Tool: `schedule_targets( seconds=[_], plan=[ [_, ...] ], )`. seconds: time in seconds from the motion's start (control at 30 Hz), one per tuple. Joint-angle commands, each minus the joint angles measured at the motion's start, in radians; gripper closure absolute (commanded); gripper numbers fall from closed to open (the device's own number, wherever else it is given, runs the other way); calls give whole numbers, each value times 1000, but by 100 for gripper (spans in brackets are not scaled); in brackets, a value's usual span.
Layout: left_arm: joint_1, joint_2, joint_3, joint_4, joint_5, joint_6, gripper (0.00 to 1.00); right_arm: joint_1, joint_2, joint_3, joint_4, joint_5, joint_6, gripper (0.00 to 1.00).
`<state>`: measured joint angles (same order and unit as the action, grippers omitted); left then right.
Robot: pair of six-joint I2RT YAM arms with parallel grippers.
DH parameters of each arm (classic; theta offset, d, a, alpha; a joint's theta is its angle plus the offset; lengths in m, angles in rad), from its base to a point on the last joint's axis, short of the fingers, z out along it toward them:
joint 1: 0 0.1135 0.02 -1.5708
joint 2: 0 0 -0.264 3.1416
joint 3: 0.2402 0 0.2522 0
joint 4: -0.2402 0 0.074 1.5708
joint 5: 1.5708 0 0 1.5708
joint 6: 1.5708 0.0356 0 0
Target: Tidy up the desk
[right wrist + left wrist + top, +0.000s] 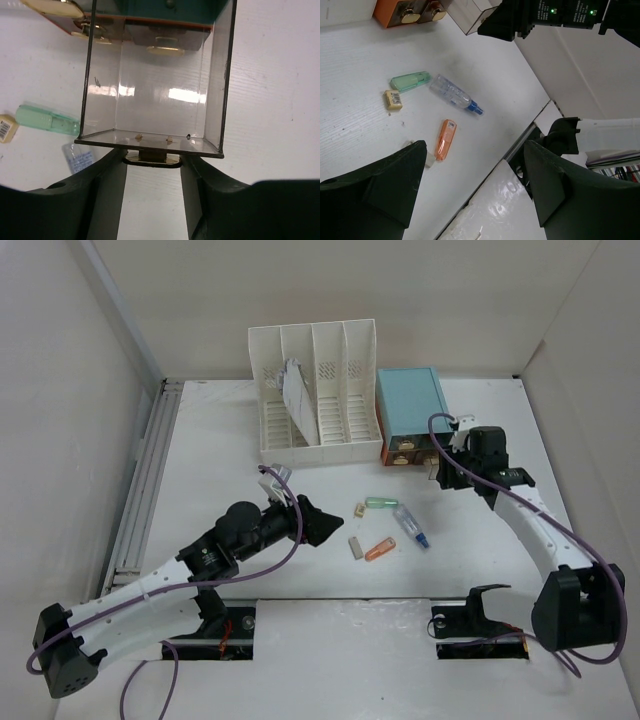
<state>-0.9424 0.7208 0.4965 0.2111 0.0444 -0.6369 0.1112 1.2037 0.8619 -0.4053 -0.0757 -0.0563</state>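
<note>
The white desk (220,440) carries several small items in its middle: a green capped tube (410,81), a clear spray bottle with a blue tip (454,94), an orange tube (445,139) and a yellowish eraser (393,99). My left gripper (325,523) hovers open just left of them, with nothing between its fingers. At the back right, a clear drawer (155,90) stands pulled out of the light-blue drawer box (410,410). My right gripper (152,165) is shut on the drawer's brass handle (152,159).
A white slotted file rack (315,390) holding papers stands at the back, left of the drawer box. A grey rail (150,470) runs along the desk's left edge. White walls enclose the desk. A small grey block (355,548) lies beside the orange tube.
</note>
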Motion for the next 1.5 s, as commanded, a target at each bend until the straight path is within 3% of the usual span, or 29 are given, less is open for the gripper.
schedule_targets(
  seconds=[0.0, 0.2, 0.33, 0.4, 0.47, 0.67, 0.77, 0.87, 1.0, 1.13, 1.47],
  plan=[
    [-6, -6, 13, 39, 2, 5, 24, 2, -58, 35, 49, -104, -22, 80],
    [-6, -15, 22, 18, 2, 14, 24, 2, -26, 45, 28, -154, -22, 73],
    [-6, -26, 22, 8, -8, 14, 24, 2, -26, 45, 28, -154, -22, 30],
    [-6, -26, 22, -1, -8, 14, 24, 2, -38, 45, 19, -163, -22, 16],
    [-6, -26, 22, -1, -8, 23, 24, 2, -52, 55, 8, -164, -22, 11],
    [-6, -26, 31, -1, -8, 23, 24, 2, -148, 106, -82, -298, -105, 11],
    [-6, -17, 31, -1, -8, 23, 24, 19, -171, 144, -134, -428, -187, 17],
    [-6, -17, 31, 8, -8, 23, 24, 89, -147, 173, -211, -447, -275, 23],
    [-6, 3, 40, 17, -8, 23, 24, 272, -31, 187, -250, -325, -347, 28],
    [-6, 3, 40, 17, -8, 23, 24, 361, 95, 223, -253, -228, -347, 30],
    [-6, -50, 31, -22, -29, 23, 24, 438, 306, 312, -280, 120, -266, 28]
  ],
)
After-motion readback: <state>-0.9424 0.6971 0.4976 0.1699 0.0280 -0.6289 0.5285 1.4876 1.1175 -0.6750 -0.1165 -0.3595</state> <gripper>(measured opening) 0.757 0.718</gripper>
